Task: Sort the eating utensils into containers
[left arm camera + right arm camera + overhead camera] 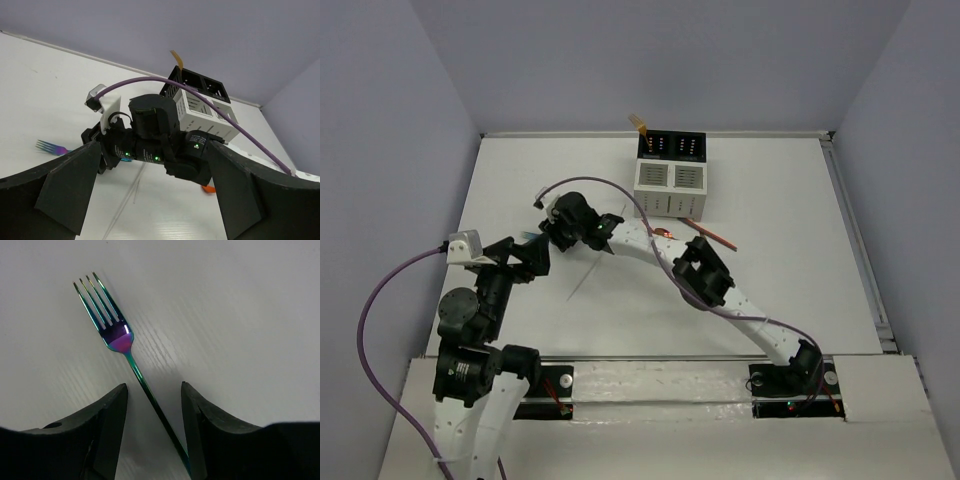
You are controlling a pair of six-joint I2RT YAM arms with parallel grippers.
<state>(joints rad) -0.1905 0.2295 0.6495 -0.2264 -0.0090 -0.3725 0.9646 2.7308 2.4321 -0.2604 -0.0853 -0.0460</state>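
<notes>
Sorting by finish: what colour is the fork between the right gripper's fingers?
The fork is iridescent blue-green and purple; right wrist view best.

You will find nothing legible in any of the three views. The nearest thing to a label is a small pale mark [196,146] on the black housing of the right arm [155,137] in the left wrist view, and it is too small to read. The caddy [670,187] gives you only slots and dotted holes, with no lettering or numbers that can be made out.
</notes>
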